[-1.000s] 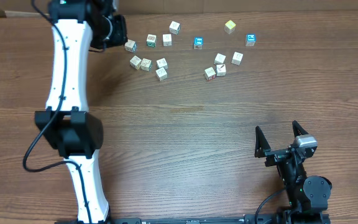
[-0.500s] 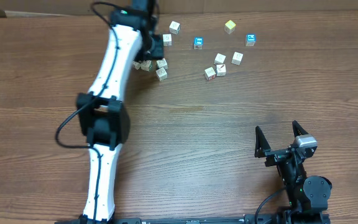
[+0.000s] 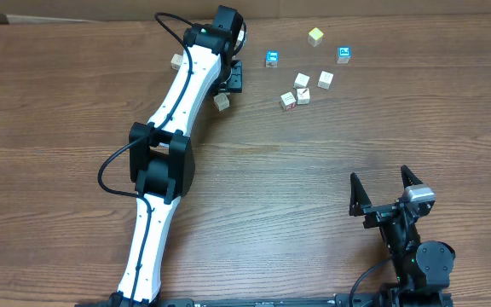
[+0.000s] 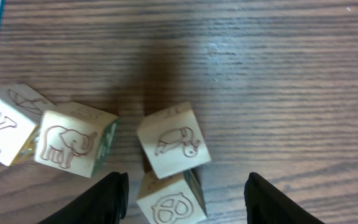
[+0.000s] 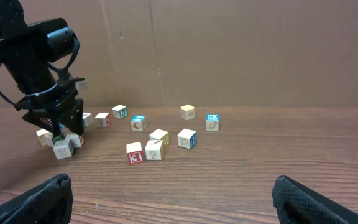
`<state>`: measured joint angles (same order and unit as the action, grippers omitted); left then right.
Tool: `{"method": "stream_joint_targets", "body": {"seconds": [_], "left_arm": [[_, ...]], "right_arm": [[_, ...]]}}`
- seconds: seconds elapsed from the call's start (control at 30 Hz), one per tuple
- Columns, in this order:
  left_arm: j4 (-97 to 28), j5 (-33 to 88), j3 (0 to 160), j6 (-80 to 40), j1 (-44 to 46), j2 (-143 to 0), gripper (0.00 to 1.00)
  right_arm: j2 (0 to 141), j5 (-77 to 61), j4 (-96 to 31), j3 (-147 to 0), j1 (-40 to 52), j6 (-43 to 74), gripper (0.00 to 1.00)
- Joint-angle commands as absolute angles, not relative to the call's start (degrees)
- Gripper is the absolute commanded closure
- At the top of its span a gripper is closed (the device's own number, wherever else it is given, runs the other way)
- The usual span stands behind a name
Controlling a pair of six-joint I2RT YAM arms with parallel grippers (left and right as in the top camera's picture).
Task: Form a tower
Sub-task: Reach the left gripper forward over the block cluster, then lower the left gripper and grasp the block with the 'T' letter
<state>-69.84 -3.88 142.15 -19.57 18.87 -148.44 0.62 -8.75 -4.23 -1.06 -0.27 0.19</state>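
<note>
Brown wood-grain table, plain tan wall behind. Loose cubes scattered at upper right overhead. At upper centre, left gripper partly open, holding nothing. Two cubes side by side on the table between its fingers at the wrist view's bottom centre, untouched. At lower right, right gripper wide open, empty.

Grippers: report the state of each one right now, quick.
Left gripper: jaws open, holding nothing.
Right gripper: jaws open, holding nothing.
</note>
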Motion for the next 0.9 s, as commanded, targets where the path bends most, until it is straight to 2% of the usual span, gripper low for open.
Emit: {"method": "stream_joint_targets", "body": {"seconds": [0.0, 0.23, 0.33, 0.73, 0.87], "left_arm": [[-68.66, -6.22, 143.09, -21.45, 18.76, -149.62, 0.41], [-65.65, -6.22, 142.50, -22.26, 18.79, -149.71, 0.42], [-65.76, -6.46, 142.50, -24.05, 18.79, -149.71, 0.45], [-66.65, -6.61, 142.12, -28.58, 18.79, -149.77, 0.44], [-65.98, -6.61, 142.12, -28.56, 18.79, -149.93, 0.48]], "right_arm": [[0.16, -8.67, -4.01, -0.47, 0.05, -0.05, 0.00], [0.16, -8.67, -4.01, -0.47, 0.05, -0.05, 0.00], [0.16, -8.67, -4.01, -0.47, 0.05, -0.05, 0.00], [0.16, -8.67, -4.01, -0.47, 0.05, -0.05, 0.00], [0.16, -8.67, -4.01, -0.47, 0.05, -0.05, 0.00]]}}
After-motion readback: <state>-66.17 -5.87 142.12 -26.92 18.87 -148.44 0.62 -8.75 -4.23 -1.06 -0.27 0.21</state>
